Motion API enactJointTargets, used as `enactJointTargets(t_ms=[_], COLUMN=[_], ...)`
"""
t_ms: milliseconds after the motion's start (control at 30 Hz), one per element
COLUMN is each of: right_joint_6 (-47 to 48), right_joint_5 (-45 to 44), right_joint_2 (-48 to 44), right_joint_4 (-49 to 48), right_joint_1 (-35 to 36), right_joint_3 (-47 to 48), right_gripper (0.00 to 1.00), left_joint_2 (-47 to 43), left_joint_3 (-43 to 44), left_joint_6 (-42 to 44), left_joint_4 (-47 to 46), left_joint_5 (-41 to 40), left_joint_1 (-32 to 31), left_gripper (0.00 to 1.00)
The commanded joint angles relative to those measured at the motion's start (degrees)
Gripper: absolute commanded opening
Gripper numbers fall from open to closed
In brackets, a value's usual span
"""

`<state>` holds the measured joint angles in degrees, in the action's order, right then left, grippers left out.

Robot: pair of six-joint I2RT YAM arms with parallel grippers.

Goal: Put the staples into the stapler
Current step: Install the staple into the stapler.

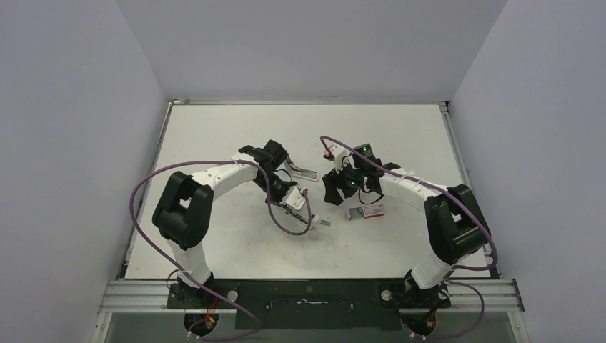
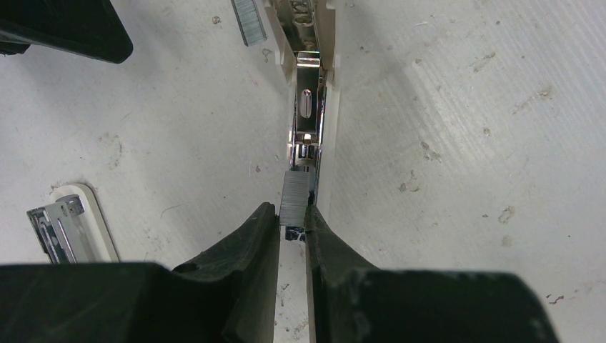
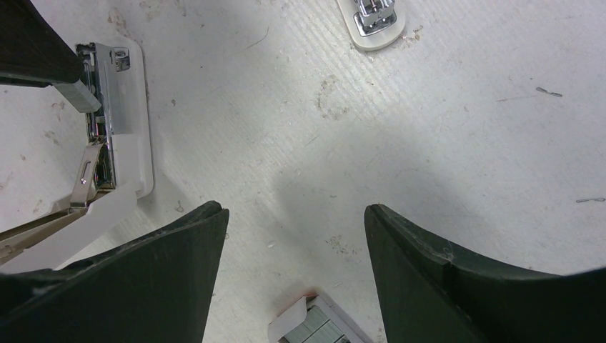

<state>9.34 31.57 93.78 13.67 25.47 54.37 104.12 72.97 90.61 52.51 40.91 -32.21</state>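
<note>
A scuffed, ribbed white worktop lies between plain pale grey walls. On it rests a small round-ended white plastic piece with a chrome metal insert.

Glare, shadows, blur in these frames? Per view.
Left wrist: glare on the chrome rail of the stapler; the staple strip in the shut left gripper is sharp, the near finger bodies dark and soft. Right wrist: a soft grey shadow lies on the table between the fingers of the open right gripper. Top external: even light, no glare; the staple box is too small for detail.
</note>
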Motion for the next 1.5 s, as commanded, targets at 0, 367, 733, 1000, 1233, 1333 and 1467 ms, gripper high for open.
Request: enactJointTargets(t_ms=[0, 367, 733, 1000, 1233, 1333, 1467], right_joint_6=[-0.1, -0.1, -0.1, -0.1, 0.0, -0.1, -0.1], right_joint_5=[1.4, 1.5, 1.7, 1.7, 1.9, 1.9, 2.0], right_joint_2=[-1.2, -1.1, -0.9, -0.8, -0.8, -0.7, -0.6], right_joint_4=[-2.0, -2.0, -2.0, -2.0, -2.0, -2.1, -2.0], right_joint_1=[-0.5, -0.6, -0.6, -0.7, -0.8, -0.9, -0.8], right_joint_3=[0.4, 0.4, 0.4, 0.4, 0.4, 0.3, 0.4], right_gripper=[0.71, 0.71, 0.71, 0.71, 0.71, 0.71, 0.71], left_joint_2=[0.5, 0.9, 1.0, 1.1, 1.2, 1.3, 1.3], left_joint_3=[1.4, 1.4, 1.4, 1.2, 1.3, 1.4, 1.5], left_joint_6=[0.3, -0.1, -0.6, -0.9, -1.3, -1.4, -1.7], left_joint_4=[1.1, 1.0, 0.4, 0.1, 0.0, -0.1, -0.2], left_joint_5=[0.4, 0.0, -0.1, -0.5, -1.0, -1.2, -1.2], left_joint_1=[-0.2, -0.3, -0.4, -0.7, -0.9, -1.0, -1.2], left_gripper=[0.0, 0.0, 0.0, 0.0, 0.0, 0.0, 0.0])
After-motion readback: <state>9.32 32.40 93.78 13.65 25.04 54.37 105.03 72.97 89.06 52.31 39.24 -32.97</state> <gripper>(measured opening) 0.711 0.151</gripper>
